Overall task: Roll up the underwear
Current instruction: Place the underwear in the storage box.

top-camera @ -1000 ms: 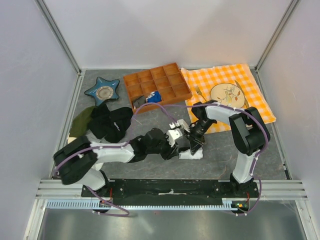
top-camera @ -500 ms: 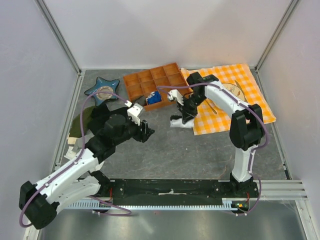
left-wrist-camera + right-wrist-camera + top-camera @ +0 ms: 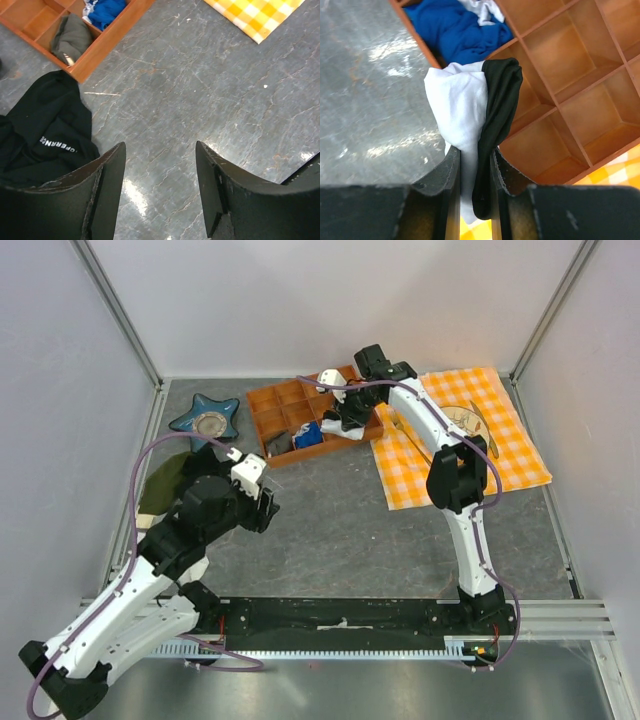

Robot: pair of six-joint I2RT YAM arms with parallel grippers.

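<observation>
The underwear (image 3: 462, 105), a small white bundle with black trim, hangs bunched between my right gripper's (image 3: 475, 155) fingers. That gripper is shut on it and holds it over the near edge of the orange compartment tray (image 3: 570, 75). In the top view the right gripper (image 3: 345, 420) reaches back over the tray (image 3: 290, 400), with the underwear (image 3: 334, 425) under it. My left gripper (image 3: 262, 508) is open and empty above bare table at the left, far from the underwear. Its jaws (image 3: 160, 150) stand wide apart.
A blue cloth (image 3: 460, 30) and a grey-green bundle (image 3: 72, 37) lie in tray compartments. A black clothing heap (image 3: 40, 135) and an olive cloth (image 3: 160, 480) lie at the left. A blue star dish (image 3: 207, 422) sits behind them. An orange checked cloth (image 3: 500, 450) with a plate (image 3: 472, 422) lies at the right.
My right gripper lifted the underwear from the table's front middle and carried it back over the tray. My left arm drew away to the left, its gripper open.
</observation>
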